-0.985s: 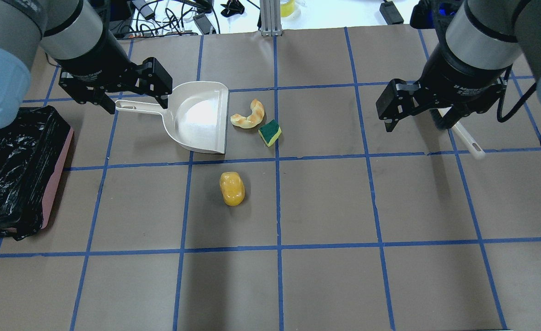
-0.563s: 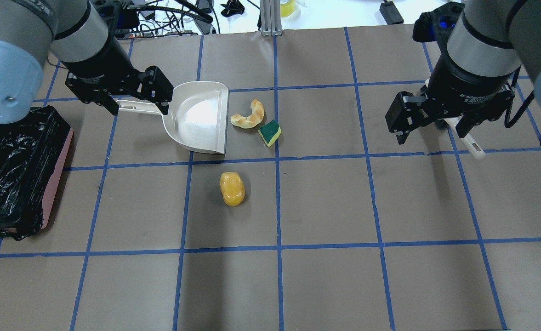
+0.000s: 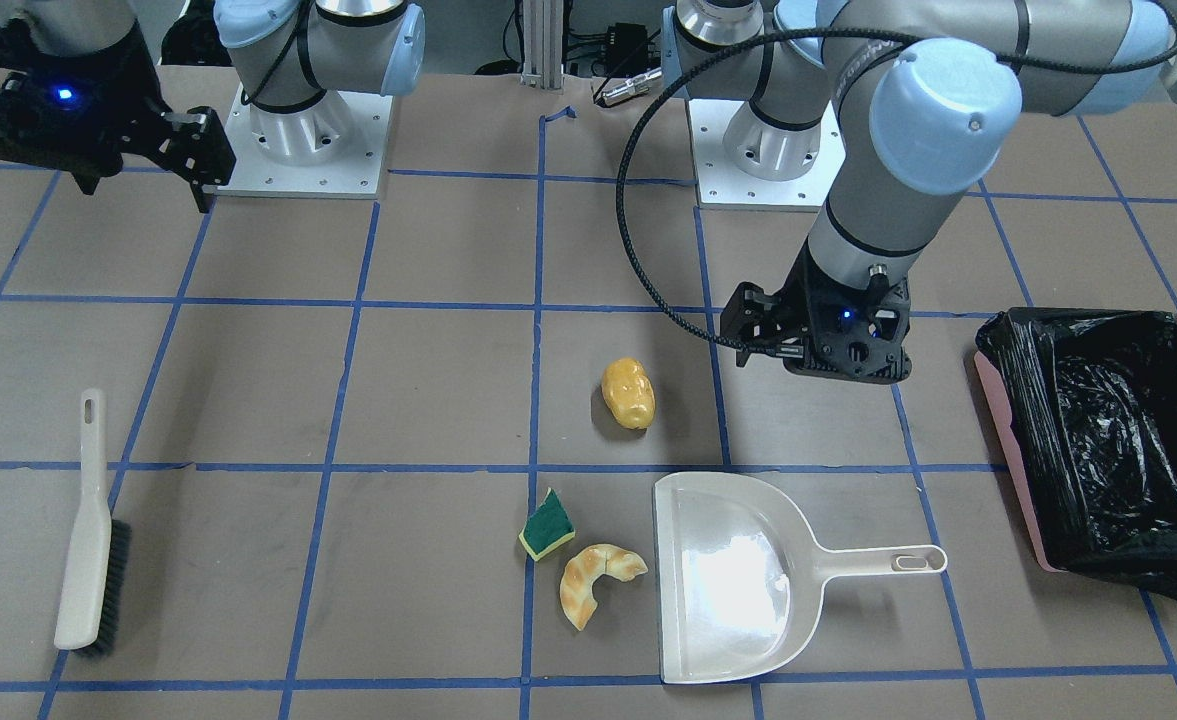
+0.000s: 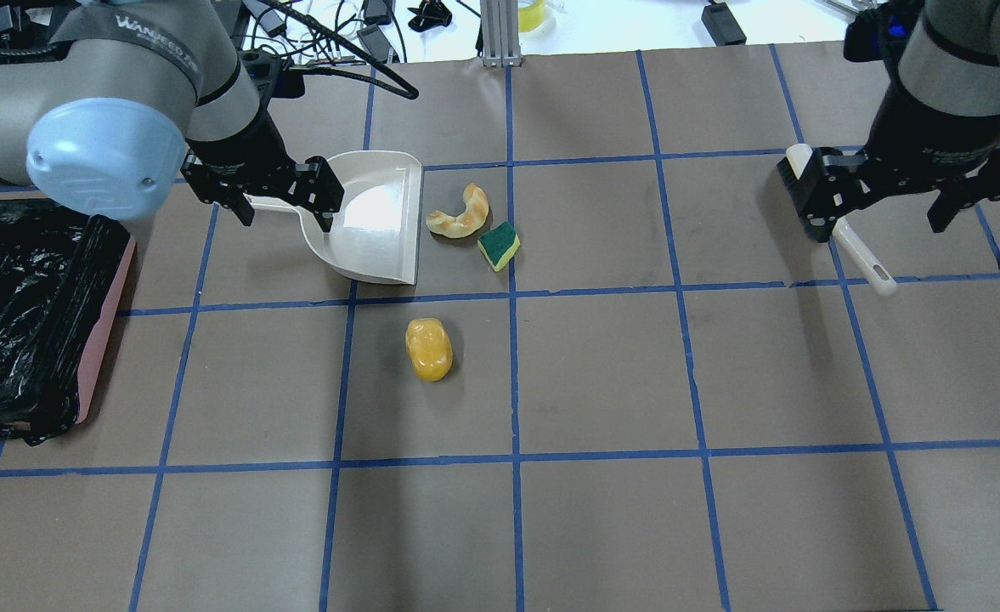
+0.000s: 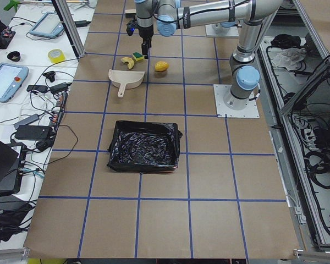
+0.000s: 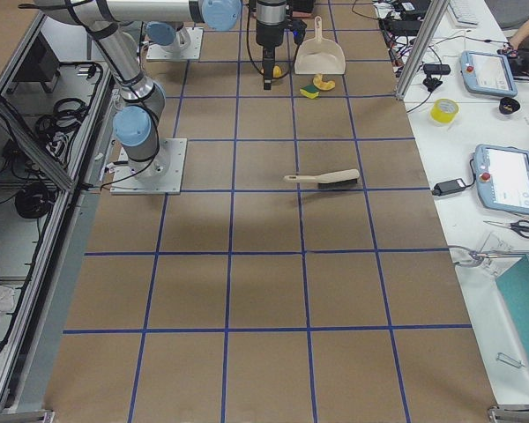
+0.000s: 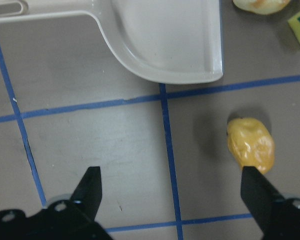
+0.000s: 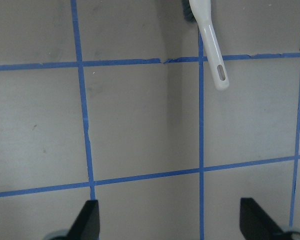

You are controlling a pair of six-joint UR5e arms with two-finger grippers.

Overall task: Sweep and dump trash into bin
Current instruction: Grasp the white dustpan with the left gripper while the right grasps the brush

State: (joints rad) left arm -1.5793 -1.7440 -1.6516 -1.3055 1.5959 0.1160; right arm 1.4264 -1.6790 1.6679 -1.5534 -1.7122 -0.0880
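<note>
Left gripper point(image 4: 285, 219) and right gripper point(image 4: 878, 229): wide open, empty. Left hangs by dustpan point(image 4: 376, 225) handle, right by brush point(image 3: 88, 520). Trash point(image 4: 500, 245) lies off dustpan mouth; bin point(image 4: 109, 316) well apart. Centre jaws across handles before closing.

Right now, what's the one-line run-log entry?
left tool: open, near dustpan | right tool: open, near brush | loose on table: potato lump, sponge, bread | dustpan: empty

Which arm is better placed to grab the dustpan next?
Left: the left end effector, open, hangs near the dustpan handle; the right end effector is far off by the brush.
</note>
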